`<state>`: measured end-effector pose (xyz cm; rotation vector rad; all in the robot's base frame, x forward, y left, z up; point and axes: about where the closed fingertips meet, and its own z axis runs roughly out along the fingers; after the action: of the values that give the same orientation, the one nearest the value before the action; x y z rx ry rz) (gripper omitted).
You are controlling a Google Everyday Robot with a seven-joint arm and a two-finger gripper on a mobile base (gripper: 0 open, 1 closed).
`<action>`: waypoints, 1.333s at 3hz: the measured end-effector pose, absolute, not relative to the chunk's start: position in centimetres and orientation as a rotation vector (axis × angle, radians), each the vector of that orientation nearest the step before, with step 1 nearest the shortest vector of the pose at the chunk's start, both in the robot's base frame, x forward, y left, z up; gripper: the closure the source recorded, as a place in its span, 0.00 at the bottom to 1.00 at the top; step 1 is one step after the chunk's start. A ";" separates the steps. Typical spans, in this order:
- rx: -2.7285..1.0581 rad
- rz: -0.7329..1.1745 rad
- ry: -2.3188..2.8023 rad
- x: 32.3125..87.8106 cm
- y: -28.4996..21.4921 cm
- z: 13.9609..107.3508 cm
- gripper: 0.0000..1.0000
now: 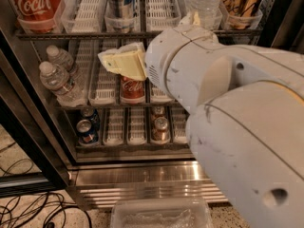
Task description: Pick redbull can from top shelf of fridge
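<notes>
The fridge (142, 172) stands open in front of me, with a steel base. The redbull can (120, 0), slim, silver with blue panels, stands in a white lane tray on the top shelf (85, 33), near its middle. My gripper (122, 63), cream-coloured, points left in front of the middle shelf, just below the top shelf's front rail and below the redbull can, apart from it. My big white arm (228, 108) covers the right half of the view and hides that part of the shelves.
A red Coca-Cola can (35, 4) stands top left and another (132, 89) on the middle shelf behind the gripper. Water bottles (59, 80) lie left. Short dark-blue cans (88, 127) sit low. A clear bin (161, 213) and cables (28, 208) are on the floor.
</notes>
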<state>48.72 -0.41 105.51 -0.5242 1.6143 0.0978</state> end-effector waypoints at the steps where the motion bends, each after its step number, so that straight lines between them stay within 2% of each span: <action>1: -0.519 0.069 1.569 48.4 -0.8 106.2 0.02; 2: -0.539 0.038 1.488 48.4 -0.5 107.4 0.02; 4: -0.536 0.056 1.426 49.1 0.6 107.8 0.14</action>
<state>49.10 0.58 107.82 -0.5355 1.4260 0.0560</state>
